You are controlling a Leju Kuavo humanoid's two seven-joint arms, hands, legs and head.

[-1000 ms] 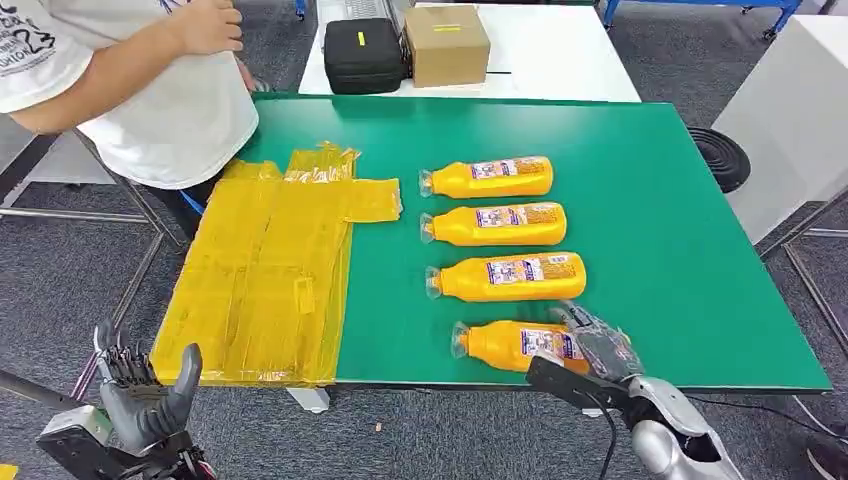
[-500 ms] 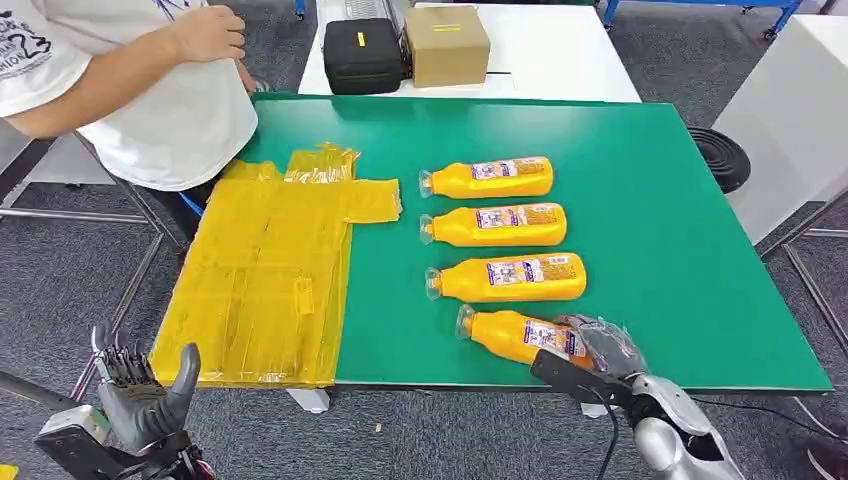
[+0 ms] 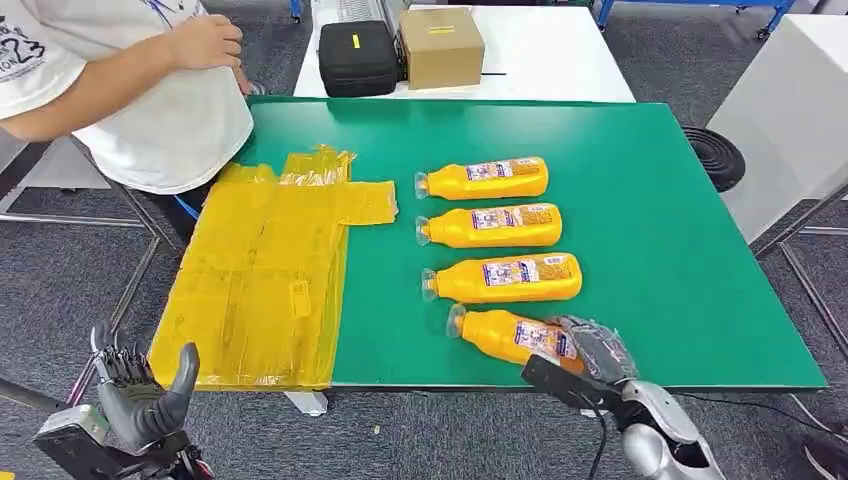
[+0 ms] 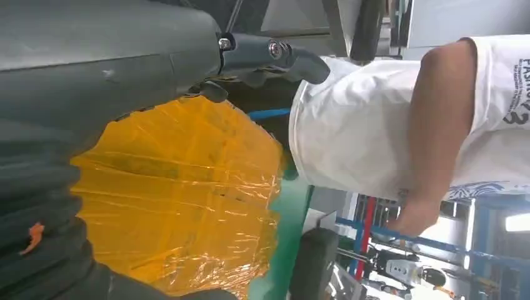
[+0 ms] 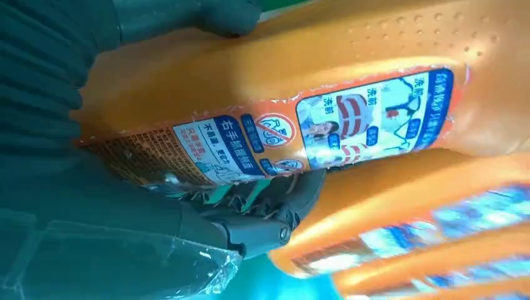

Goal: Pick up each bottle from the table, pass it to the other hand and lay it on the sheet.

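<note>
Nearest bottle (image 3: 508, 337) has swung askew as the right hand (image 3: 585, 352) grips it, lift imminent; left hand (image 3: 140, 390) waits open, well apart.

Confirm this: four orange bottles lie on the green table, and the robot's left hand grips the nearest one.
Wrong hand. The head view shows the right hand gripping the nearest bottle; the left hand holds nothing, beside the table. Four bottles is correct.
</note>
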